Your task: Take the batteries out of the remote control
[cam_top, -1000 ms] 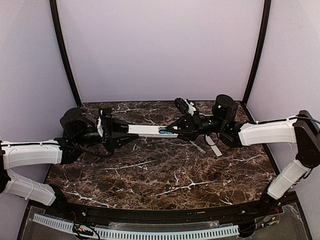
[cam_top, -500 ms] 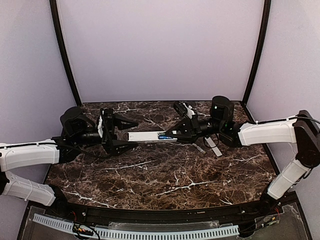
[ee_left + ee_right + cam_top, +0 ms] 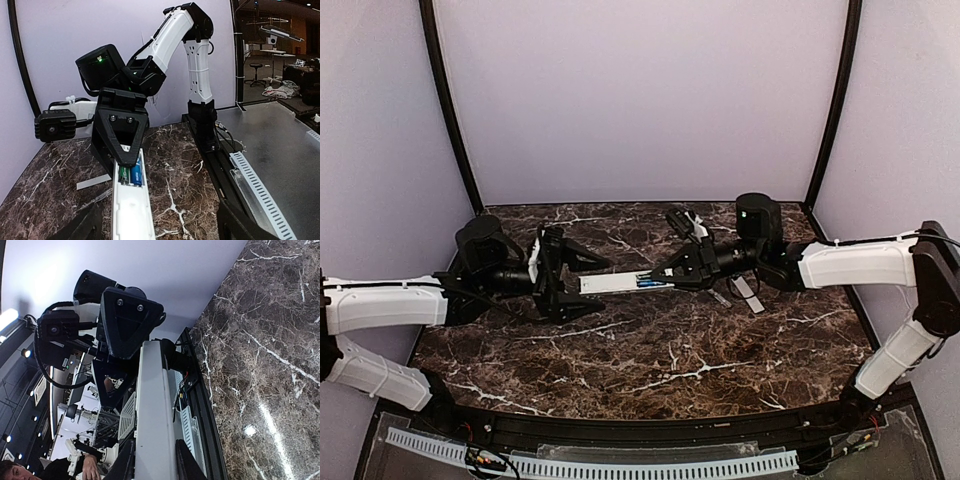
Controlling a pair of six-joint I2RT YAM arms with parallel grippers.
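Remote control (image 3: 617, 284): white bar, batteries (image 3: 131, 176) lying in its compartment. Right gripper (image 3: 658, 278) clamped on that end. Left gripper (image 3: 601, 287) spread wide, straddling the opposite end.

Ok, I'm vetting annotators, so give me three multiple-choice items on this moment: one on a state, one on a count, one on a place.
1. The left gripper is: A shut; B open; C out of view.
2. How many batteries show in the remote? A none; B two; C four.
3. Where is the cover? A on the table, by the right gripper; B on the remote; C in the left gripper.

1 B: its jaws stand wide on either side of the remote's end.
2 B: two cells lie side by side in the open compartment.
3 A: the pale strip lies flat on the marble.
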